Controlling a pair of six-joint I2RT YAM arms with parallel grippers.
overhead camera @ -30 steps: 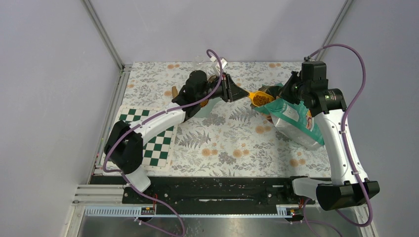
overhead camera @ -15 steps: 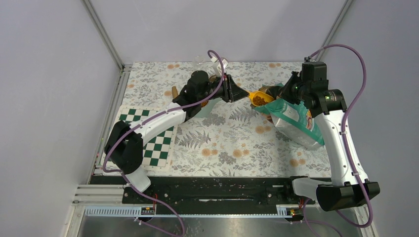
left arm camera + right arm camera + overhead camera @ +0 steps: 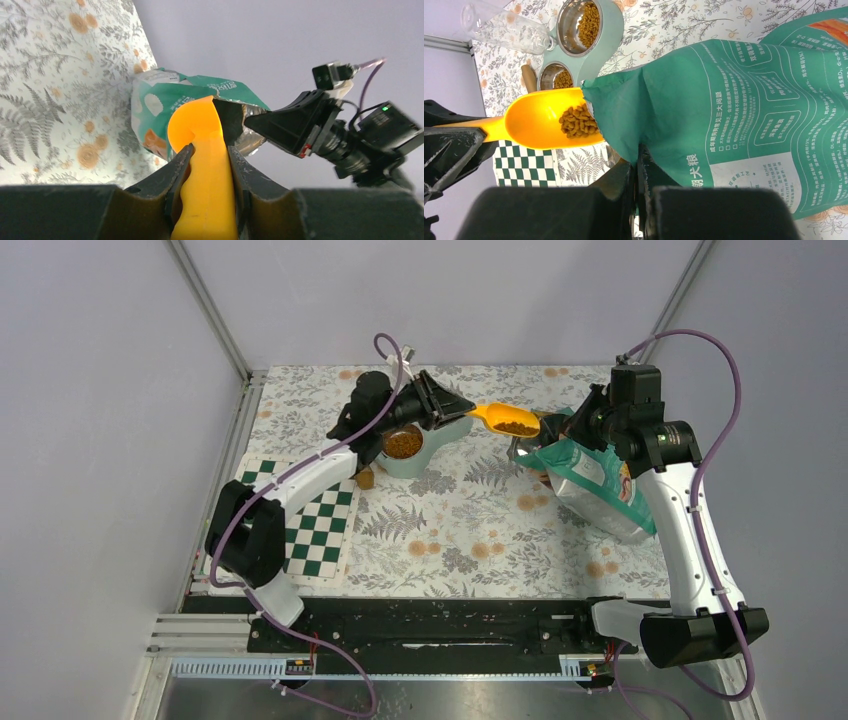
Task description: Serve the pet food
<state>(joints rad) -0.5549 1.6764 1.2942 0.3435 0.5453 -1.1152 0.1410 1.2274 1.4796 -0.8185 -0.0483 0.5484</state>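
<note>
Scoop lifted from bag; left pincer clamps its handle, pet food ahead.

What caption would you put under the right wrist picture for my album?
An orange scoop holding pet food beside the green bag, whose edge the right end effector pinches.

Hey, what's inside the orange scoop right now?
A small heap of kibble lies in the scoop, toward its front end. The edge of the bag covers the scoop's tip, so any kibble there cannot be seen.
</note>
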